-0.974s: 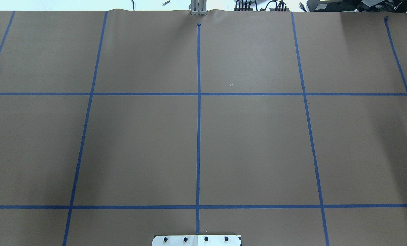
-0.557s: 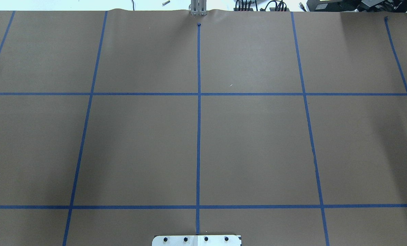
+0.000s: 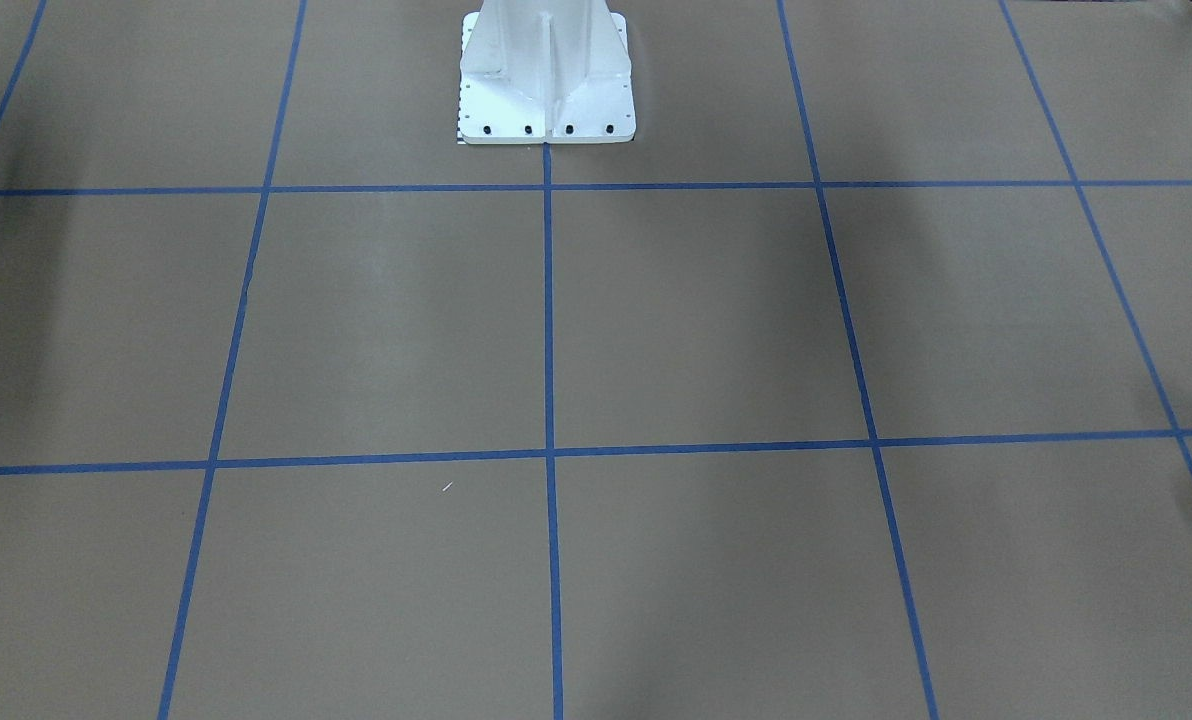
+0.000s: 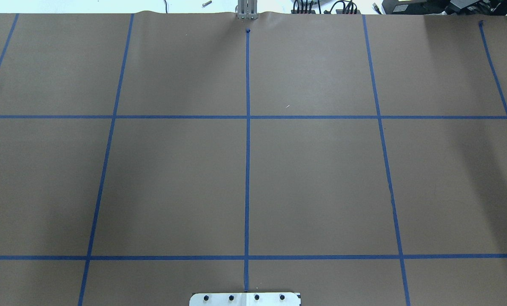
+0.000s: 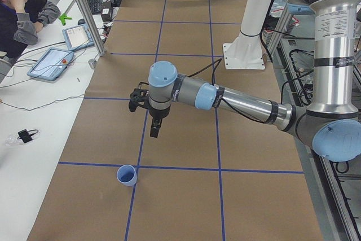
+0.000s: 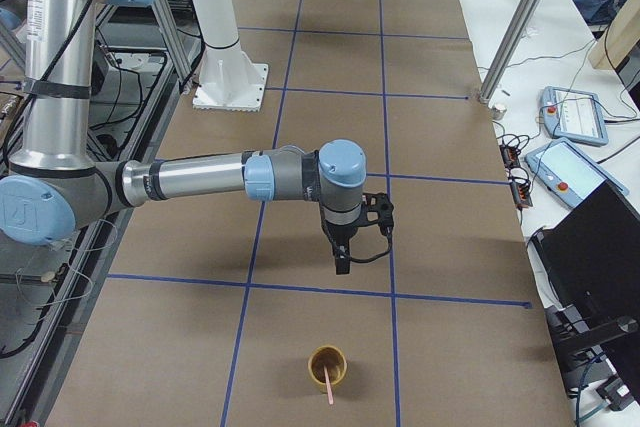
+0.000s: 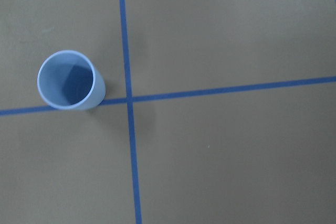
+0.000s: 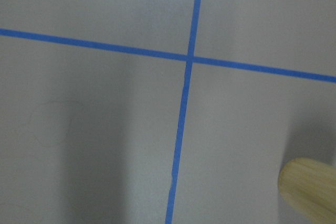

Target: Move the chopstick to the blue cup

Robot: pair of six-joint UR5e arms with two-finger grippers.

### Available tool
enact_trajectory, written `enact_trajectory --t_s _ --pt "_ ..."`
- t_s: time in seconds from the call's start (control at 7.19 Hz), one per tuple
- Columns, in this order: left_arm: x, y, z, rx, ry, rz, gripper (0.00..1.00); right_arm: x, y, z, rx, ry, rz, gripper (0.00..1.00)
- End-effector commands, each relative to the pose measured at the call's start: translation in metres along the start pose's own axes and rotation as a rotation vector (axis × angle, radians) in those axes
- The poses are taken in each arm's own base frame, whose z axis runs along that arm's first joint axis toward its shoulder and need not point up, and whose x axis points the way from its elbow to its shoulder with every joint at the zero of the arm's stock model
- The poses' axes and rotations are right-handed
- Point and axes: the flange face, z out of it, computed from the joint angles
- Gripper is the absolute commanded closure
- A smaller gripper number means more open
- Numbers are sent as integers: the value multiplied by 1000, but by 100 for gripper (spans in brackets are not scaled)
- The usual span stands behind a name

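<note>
your left hand [image 5: 154, 130] and right hand [image 6: 342, 261]: you cannot tell either's opening. the blue cup [image 5: 127, 175] stands lower left, the chopstick [image 6: 327, 386] in a tan cup [image 6: 313, 361].

blue cup [image 5: 128, 181]: 1 | chopstick [image 6: 327, 383]: 1 | tan cup [image 6: 313, 360]: 1 | robot arms [image 5: 242, 103] [image 6: 190, 179]: 2

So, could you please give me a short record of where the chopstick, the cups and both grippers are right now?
chopstick: pink, leaning in the tan cup, one end sticking out
tan cup: upright, at the table end on the robot's right
blue cup: upright, empty, on a tape line beside a crossing, at the robot's left end
left gripper: above the table, apart from the blue cup; open or shut cannot be told
right gripper: above the table, short of the tan cup; open or shut cannot be told
task state: chopstick not yet in blue cup
</note>
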Motion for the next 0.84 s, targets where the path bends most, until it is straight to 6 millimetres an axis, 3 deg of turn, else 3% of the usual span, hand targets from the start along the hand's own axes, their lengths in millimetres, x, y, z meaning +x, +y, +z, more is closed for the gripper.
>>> enact_trajectory --t_s 0.0,0.28,0.42,0.56,0.7 --pt "0 -24 2 67 15 55 1 -14 -15 -18 42 2 -42 0" --pt "9 -32 -6 168 25 151 1 -14 -9 -20 100 -13 -145 0" --pt "13 -33 -7 240 33 210 1 -21 -18 -28 120 -15 -81 0" --pt "12 -53 0 280 49 220 1 -32 -30 -32 144 -19 -14 0" --pt "-4 -51 16 272 43 226 1 -35 -33 -30 145 -18 -6 0"
